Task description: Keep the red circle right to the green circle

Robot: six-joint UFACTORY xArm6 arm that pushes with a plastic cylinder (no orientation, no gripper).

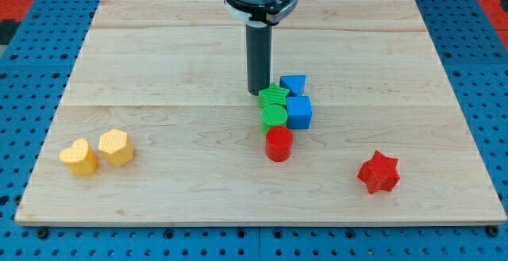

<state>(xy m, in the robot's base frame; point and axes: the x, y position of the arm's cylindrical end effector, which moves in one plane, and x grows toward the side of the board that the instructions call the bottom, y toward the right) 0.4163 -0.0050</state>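
Observation:
The red circle (279, 143) sits on the wooden board (159, 71), just below the green circle (274, 117) and touching it. A green star (274, 96) sits directly above the green circle. My tip (255, 92) stands at the upper left edge of the green star, close to or touching it, above and slightly left of both circles.
A blue cube (298, 112) touches the green circle's right side, with a second blue block (294, 84) above it. A red star (378, 172) lies at lower right. A yellow heart and a yellow hexagon lie at lower left.

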